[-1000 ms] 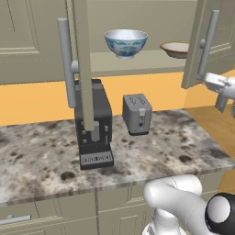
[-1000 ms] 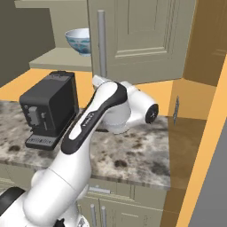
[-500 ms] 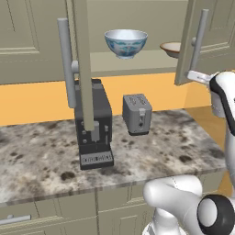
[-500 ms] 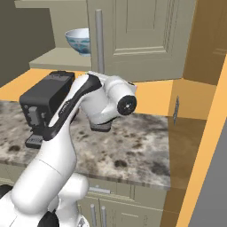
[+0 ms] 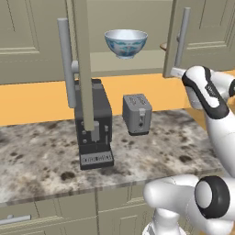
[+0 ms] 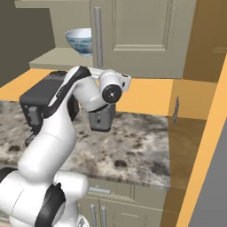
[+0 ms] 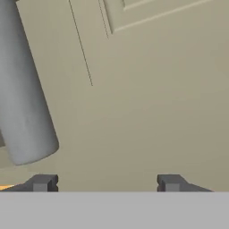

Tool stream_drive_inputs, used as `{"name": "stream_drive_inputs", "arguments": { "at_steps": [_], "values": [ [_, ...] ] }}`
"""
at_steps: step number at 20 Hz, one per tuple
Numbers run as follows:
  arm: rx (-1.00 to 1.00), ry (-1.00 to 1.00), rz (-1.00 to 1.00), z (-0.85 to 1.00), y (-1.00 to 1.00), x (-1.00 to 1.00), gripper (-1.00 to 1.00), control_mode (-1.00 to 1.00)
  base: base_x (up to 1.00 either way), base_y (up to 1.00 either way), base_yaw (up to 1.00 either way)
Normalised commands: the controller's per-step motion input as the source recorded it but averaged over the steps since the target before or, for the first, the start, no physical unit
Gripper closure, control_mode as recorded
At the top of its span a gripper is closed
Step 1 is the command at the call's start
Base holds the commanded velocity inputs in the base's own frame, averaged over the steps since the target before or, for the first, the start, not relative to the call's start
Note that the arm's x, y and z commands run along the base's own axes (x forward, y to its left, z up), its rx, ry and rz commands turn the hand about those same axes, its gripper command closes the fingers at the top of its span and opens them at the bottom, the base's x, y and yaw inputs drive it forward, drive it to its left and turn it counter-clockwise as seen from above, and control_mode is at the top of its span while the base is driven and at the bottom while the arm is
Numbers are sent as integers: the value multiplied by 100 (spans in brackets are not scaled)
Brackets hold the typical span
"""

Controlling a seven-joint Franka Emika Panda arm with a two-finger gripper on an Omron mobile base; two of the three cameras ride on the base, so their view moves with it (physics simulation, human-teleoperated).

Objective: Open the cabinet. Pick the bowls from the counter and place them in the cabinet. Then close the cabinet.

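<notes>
The cabinet [image 5: 206, 32] has its left door [image 5: 83, 64] swung out edge-on and its right door [image 6: 142, 35] nearly closed. On the shelf inside stands the white and pale-blue bowl [image 5: 125, 42], which the right base view also shows [image 6: 80, 40]. A sliver of the tan bowl [image 5: 163, 46] peeks out beside the right door's edge. My gripper [image 5: 177, 72] is at the right door's lower edge, just below its silver handle [image 5: 183, 32]. In the hand view the gripper [image 7: 107, 183] is open against the door panel, with the handle's end [image 7: 24, 112] to one side.
On the granite counter [image 5: 41, 160] stand a black coffee machine [image 5: 94, 124] and a grey toaster [image 5: 137, 114]. The open left door's handle [image 5: 65, 59] hangs over the coffee machine. An orange wall [image 6: 199, 146] bounds the counter's right end.
The right door has swung further toward closed, now covering most of the tan bowl. My hand has moved left along with the door's lower edge.
</notes>
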Motion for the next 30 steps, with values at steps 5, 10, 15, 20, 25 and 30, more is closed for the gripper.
{"name": "stream_drive_inputs", "arguments": {
  "at_steps": [5, 10, 15, 20, 25, 30],
  "values": [
    [-13, 0, -1, 5, -18, 60, -100, -100, 0, 0, 0],
    [-14, 1, -1, 30, -31, 48, -100, -100, 0, 0, 0],
    [-13, 1, -2, 11, -26, 54, -100, -100, 0, 0, 0],
    [-17, 6, -4, 14, -14, 32, -100, -100, 0, 0, 0],
    [-20, 5, -6, 9, -9, 0, -100, -100, 0, 0, 0],
    [-21, 2, -5, 26, -16, -28, -100, -100, 0, 0, 0]
  ]
}}
